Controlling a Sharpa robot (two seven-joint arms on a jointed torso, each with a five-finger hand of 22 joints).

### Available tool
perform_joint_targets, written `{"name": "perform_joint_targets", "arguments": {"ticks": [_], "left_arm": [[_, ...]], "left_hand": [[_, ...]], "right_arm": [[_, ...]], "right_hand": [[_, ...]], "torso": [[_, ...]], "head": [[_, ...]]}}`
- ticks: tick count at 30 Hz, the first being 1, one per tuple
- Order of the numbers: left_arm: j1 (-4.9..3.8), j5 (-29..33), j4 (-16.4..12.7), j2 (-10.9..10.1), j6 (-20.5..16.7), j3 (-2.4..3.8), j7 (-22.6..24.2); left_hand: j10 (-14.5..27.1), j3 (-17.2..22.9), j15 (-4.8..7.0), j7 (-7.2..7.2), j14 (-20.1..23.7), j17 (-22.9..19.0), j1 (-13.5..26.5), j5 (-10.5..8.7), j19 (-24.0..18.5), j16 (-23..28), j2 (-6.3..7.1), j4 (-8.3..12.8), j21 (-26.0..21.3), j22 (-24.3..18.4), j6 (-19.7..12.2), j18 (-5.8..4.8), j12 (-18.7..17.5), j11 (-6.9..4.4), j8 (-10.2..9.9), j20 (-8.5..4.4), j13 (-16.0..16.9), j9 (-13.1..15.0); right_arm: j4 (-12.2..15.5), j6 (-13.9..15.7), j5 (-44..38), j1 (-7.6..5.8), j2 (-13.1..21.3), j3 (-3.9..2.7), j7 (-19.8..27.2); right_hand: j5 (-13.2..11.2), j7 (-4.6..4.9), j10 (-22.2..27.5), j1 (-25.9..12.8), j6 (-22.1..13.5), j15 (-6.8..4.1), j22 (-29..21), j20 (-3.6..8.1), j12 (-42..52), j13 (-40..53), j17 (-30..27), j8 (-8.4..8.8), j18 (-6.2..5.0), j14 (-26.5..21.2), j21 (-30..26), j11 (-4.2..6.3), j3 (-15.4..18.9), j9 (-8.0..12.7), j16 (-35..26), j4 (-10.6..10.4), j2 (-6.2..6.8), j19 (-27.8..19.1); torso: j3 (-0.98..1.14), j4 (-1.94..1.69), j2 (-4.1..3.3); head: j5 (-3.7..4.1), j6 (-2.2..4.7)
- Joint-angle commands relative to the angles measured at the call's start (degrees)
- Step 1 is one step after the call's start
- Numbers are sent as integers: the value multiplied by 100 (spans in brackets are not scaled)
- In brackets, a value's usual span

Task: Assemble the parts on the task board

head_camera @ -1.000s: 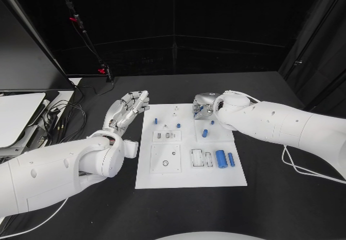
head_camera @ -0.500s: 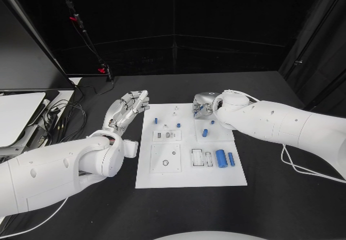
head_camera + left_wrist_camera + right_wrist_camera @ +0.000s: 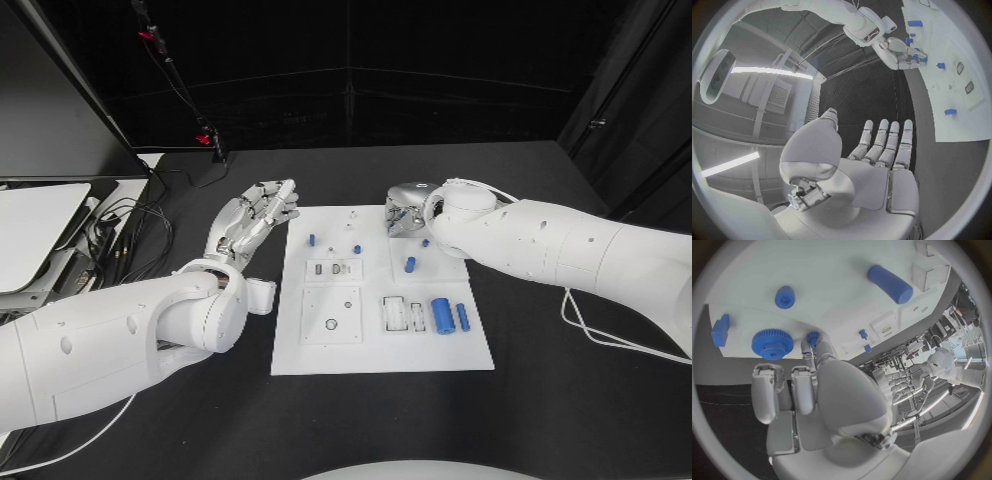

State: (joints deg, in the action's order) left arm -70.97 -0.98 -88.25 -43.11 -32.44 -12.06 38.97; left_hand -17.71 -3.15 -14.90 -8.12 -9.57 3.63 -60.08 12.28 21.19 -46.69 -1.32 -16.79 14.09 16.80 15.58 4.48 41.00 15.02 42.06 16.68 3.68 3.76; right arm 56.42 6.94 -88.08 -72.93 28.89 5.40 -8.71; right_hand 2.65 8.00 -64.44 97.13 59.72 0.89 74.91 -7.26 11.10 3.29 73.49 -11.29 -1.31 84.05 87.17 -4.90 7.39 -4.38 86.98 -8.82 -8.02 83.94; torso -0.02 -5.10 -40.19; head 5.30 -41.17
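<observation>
Several small blue parts lie scattered on the white task board (image 3: 378,345), which sits flat in the middle of the black tabletop (image 3: 577,400). Near the board's far edge the right wrist view shows a blue toothed gear (image 3: 772,343), a small blue round peg (image 3: 784,296) beside it, a blue block (image 3: 720,330) at the board's rim, and a longer blue cylinder (image 3: 889,284) farther in. In the head view a thick blue cylinder (image 3: 443,316) and a thinner blue rod (image 3: 463,318) lie side by side toward the near right of the board, just beside a row of pale rectangular slots (image 3: 394,315). A short blue pin (image 3: 410,265) lies at mid-board, and two smaller blue pieces (image 3: 312,240) stand nearer the far left. A square recess with a round hole (image 3: 332,322) takes up the near left part of the board.

The right hand (image 3: 405,211) hangs over the far edge of the board, its fingers (image 3: 811,385) curled downward close together, with one fingertip close to or touching the gear; whether anything is pinched cannot be told. The left hand (image 3: 253,220) is off the board, just beside its far left corner, over the bare tabletop. Its fingers (image 3: 892,142) are stretched out straight, side by side, with nothing in them, the thumb standing apart.

Loose cables (image 3: 123,235) and a pale flat panel (image 3: 29,235) lie at the tabletop's left side.
</observation>
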Motion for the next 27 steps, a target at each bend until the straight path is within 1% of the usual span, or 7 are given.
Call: {"name": "perform_joint_targets", "arguments": {"ticks": [1,8,14,17,20,22,27], "left_arm": [[-8,-38,-2,2,61,4,1433],[-7,-38,7,5,66,3,1417],[-6,-38,22,9,67,1,1402],[-6,-38,27,7,68,-1,1397],[-6,-38,32,5,71,-3,1396],[-6,-38,40,7,71,-5,1396],[2,-38,63,27,87,-16,1401]], "left_hand": [[-45,-37,-8,-887,-21,3,-24,43,-29,24,-71,7,19,-8,42,74,-32,2,-35,-3,-3,-5],[-46,-41,-9,-887,-21,3,-35,55,-33,25,-77,8,18,-10,43,73,-33,2,-38,-3,-3,-4],[-47,-43,-9,-887,-21,3,-42,65,-34,25,-81,8,19,-11,44,72,-34,2,-41,-3,-3,-4],[-48,-47,-9,-887,-21,4,-51,78,-35,26,-85,8,19,-12,45,72,-36,2,-44,-3,-3,-4],[-48,-47,-9,-887,-21,4,-51,78,-36,26,-85,8,19,-12,45,72,-36,2,-44,-3,-3,-4],[-49,-50,-9,-887,-20,4,-59,91,-37,27,-89,8,20,-13,46,71,-37,2,-47,-3,-3,-4],[-49,-55,-9,-887,-20,4,-68,104,-38,28,-93,8,21,-13,47,71,-39,2,-50,-3,-3,-4]], "right_arm": [[15,210,-116,23,14,15,40],[61,902,-87,27,57,14,317],[160,1637,99,28,151,13,672],[247,1885,228,27,223,10,814],[354,2031,319,24,301,4,927],[426,2098,368,22,344,-55,1003],[536,2168,435,13,375,-150,1093]], "right_hand": [[14,1,-134,93,68,-46,897,48,-71,11,14,36,-25,309,24,35,-38,6,-33,-14,14,186],[14,10,-186,119,96,-41,907,48,-153,11,18,70,-22,311,27,27,-60,18,-35,-29,36,193],[16,18,-235,161,126,-38,920,46,-242,11,33,109,-19,315,31,23,-93,29,-34,-37,61,202],[17,25,-255,182,141,-36,927,44,-279,12,47,125,-18,318,33,20,-110,32,-31,-39,71,207],[18,27,-265,190,149,-35,937,43,-294,12,56,131,-15,320,38,19,-116,33,-30,-40,77,214],[18,27,-273,194,155,-35,941,42,-302,13,65,134,-14,322,39,19,-119,33,-28,-42,80,217],[19,26,-295,203,175,-34,948,41,-324,14,82,140,-12,325,42,20,-131,33,-25,-50,83,221]], "torso": [[-2,-3,-1],[-1,-7,-2],[0,-12,-1],[-2,-14,-1],[-3,-14,-7],[-3,-15,-15],[1,-7,-36]], "head": [[0,-2],[-1,4],[-12,16],[-21,23],[-63,41],[-75,45],[-123,69]]}}
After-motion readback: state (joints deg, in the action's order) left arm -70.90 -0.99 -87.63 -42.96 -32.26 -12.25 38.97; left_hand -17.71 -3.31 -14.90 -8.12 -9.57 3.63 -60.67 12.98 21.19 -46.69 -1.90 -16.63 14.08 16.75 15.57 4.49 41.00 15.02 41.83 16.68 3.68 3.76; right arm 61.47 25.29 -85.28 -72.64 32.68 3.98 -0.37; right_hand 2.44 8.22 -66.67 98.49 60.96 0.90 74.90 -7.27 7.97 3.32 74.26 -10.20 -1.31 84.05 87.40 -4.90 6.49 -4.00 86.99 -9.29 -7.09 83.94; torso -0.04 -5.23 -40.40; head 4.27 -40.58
